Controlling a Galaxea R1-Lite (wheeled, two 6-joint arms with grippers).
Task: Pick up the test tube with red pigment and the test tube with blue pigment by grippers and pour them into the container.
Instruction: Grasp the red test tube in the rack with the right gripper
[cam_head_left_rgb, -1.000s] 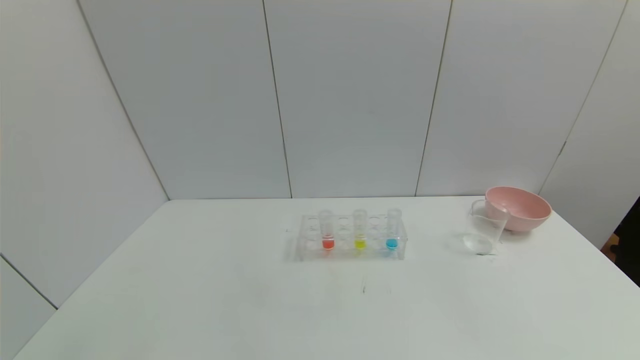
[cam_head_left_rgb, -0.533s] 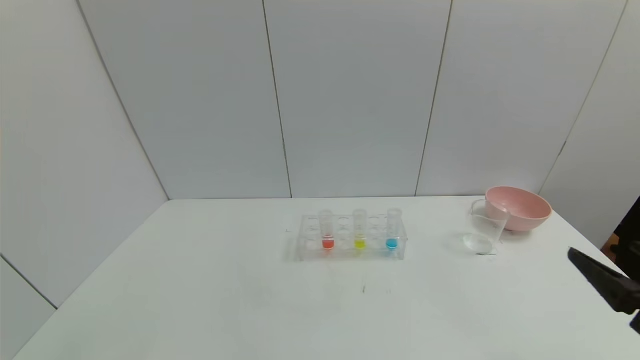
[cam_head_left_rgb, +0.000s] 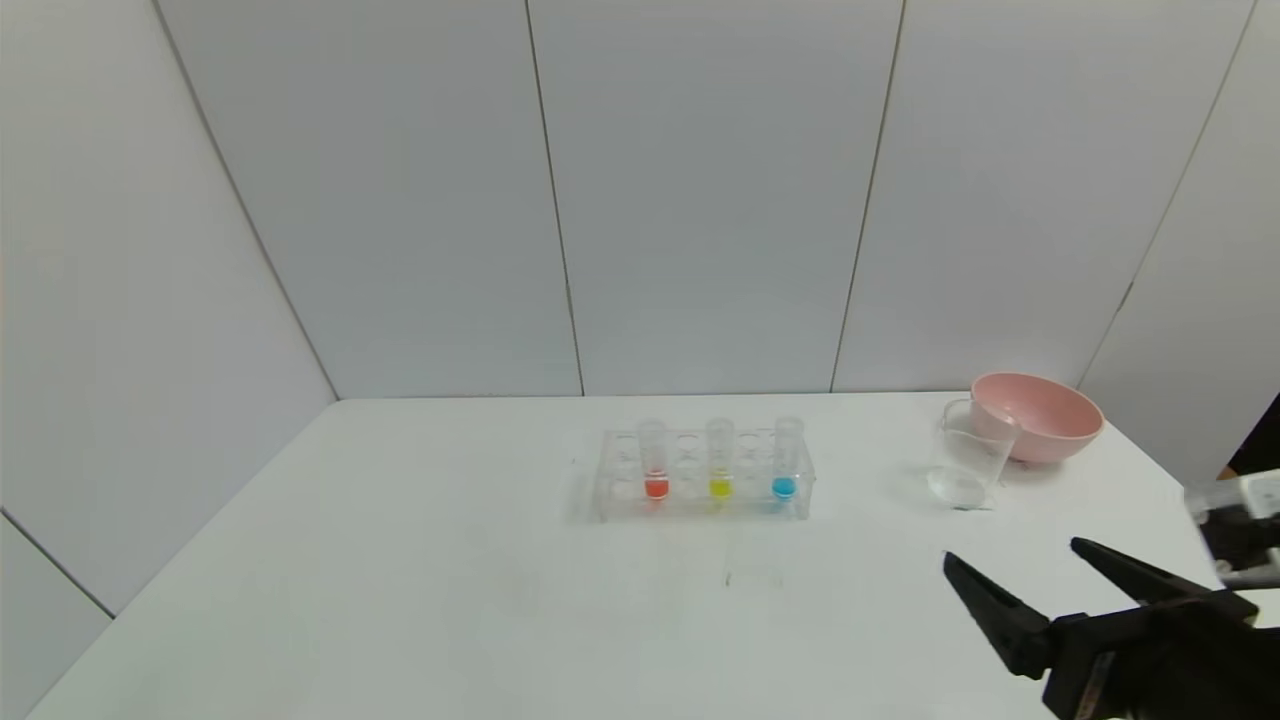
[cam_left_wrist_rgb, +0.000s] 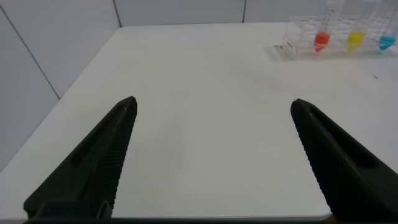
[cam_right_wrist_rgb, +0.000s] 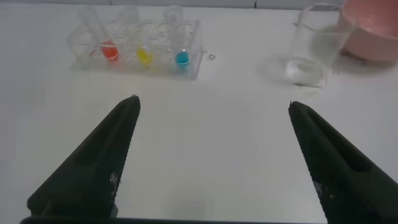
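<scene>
The red-pigment test tube (cam_head_left_rgb: 655, 462) and the blue-pigment test tube (cam_head_left_rgb: 786, 462) stand upright in a clear rack (cam_head_left_rgb: 610, 500) mid-table, with a yellow-pigment tube (cam_head_left_rgb: 720, 462) between them. The clear glass beaker (cam_head_left_rgb: 966, 466) stands to the right of the rack. My right gripper (cam_head_left_rgb: 1010, 552) is open and empty over the front right of the table, short of the beaker. Its wrist view shows the red tube (cam_right_wrist_rgb: 109, 50), the blue tube (cam_right_wrist_rgb: 181, 57) and the beaker (cam_right_wrist_rgb: 314, 51) ahead. My left gripper (cam_left_wrist_rgb: 212, 102) is open and empty, out of the head view; the rack (cam_left_wrist_rgb: 289, 43) shows far off.
A pink bowl (cam_head_left_rgb: 1035, 415) sits right behind the beaker near the table's back right corner. Grey wall panels close the back and left. The white table (cam_head_left_rgb: 400, 600) spreads bare in front of the rack.
My right gripper has come into the head view from the lower right and moved left and forward over the table, its fingers open. The tubes, rack and beaker have not moved.
</scene>
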